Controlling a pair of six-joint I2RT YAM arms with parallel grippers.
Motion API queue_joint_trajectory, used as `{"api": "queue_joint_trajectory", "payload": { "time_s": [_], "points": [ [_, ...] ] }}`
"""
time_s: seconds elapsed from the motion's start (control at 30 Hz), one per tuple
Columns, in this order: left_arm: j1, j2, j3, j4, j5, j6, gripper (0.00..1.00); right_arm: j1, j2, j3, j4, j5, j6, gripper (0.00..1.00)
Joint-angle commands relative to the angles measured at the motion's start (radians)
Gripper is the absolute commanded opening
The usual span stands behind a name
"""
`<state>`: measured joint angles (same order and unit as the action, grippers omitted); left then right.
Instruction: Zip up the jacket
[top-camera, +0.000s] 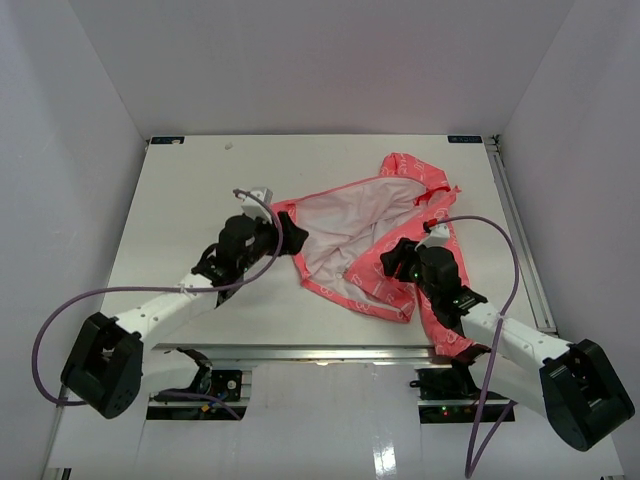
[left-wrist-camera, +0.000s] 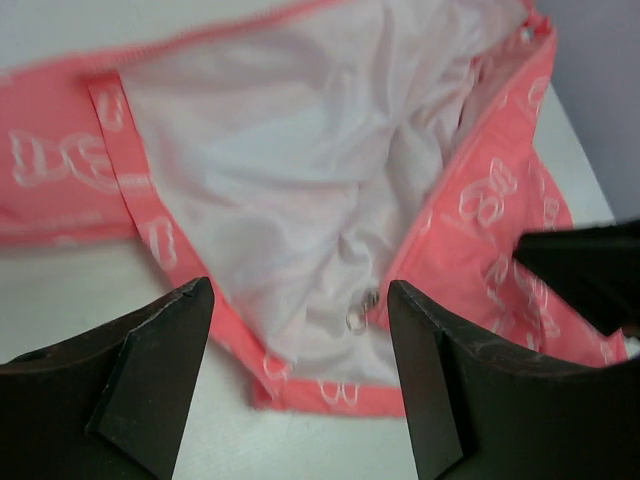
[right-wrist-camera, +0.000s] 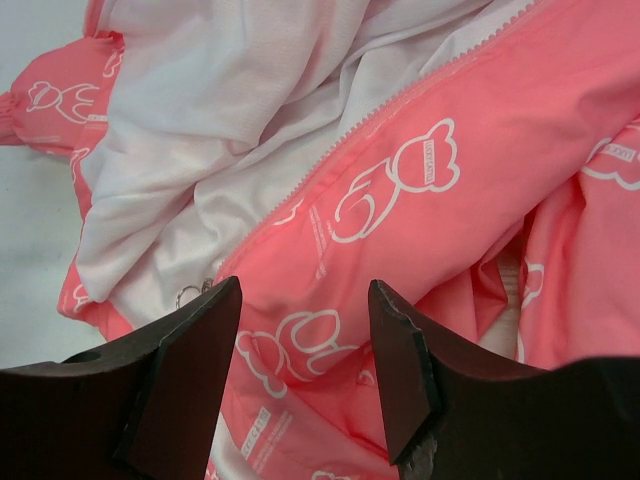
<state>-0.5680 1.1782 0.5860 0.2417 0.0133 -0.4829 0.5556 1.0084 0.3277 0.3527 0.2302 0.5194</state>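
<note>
Your left gripper (top-camera: 286, 231) is held high over the jacket (top-camera: 345, 225), fingers spread; your right gripper (top-camera: 396, 259) hovers over its pink panel, also spread.

left arm (top-camera: 160, 310) runs from base at lower left of frame up-right toward centre. left end effector (top-camera: 285, 232) points right, jaws wide apart. right arm (top-camera: 500, 335) runs from lower right up-left. right end effector (top-camera: 397, 258) points left, jaws apart, slightly narrower. Tips face each other, well apart.
</note>
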Motion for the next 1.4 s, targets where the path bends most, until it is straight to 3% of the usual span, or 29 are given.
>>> {"api": "queue_joint_trajectory", "payload": {
  "time_s": [0.0, 0.13, 0.23, 0.37, 0.5, 0.67, 0.9, 1.37],
  "points": [
    [0.134, 0.142, 0.257, -0.076, 0.084, 0.155, 0.82, -0.002, -0.034, -0.044, 0.112, -0.057, -0.032, 0.61],
    [0.227, 0.338, 0.417, -0.073, 0.34, 0.217, 0.74, -0.002, -0.057, -0.057, 0.12, -0.08, -0.06, 0.61],
    [0.23, 0.444, 0.476, -0.088, 0.402, 0.33, 0.74, -0.003, -0.085, -0.07, 0.122, -0.09, -0.078, 0.61],
    [0.234, 0.574, 0.552, -0.12, 0.395, 0.46, 0.71, -0.002, -0.137, -0.087, 0.118, -0.097, -0.093, 0.62],
    [0.238, 0.646, 0.56, -0.047, 0.428, 0.537, 0.69, -0.002, -0.198, -0.091, 0.102, -0.126, -0.098, 0.62],
    [0.24, 0.74, 0.655, -0.091, 0.35, 0.587, 0.7, -0.003, -0.276, -0.123, 0.116, -0.151, -0.105, 0.62],
    [0.24, 0.757, 0.614, 0.022, 0.309, 0.621, 0.69, -0.002, -0.297, -0.126, 0.102, -0.145, -0.108, 0.62],
    [0.25, 0.832, 0.716, -0.077, 0.499, 0.721, 0.66, -0.003, -0.281, -0.128, 0.109, -0.151, -0.118, 0.62]
  ]
}}
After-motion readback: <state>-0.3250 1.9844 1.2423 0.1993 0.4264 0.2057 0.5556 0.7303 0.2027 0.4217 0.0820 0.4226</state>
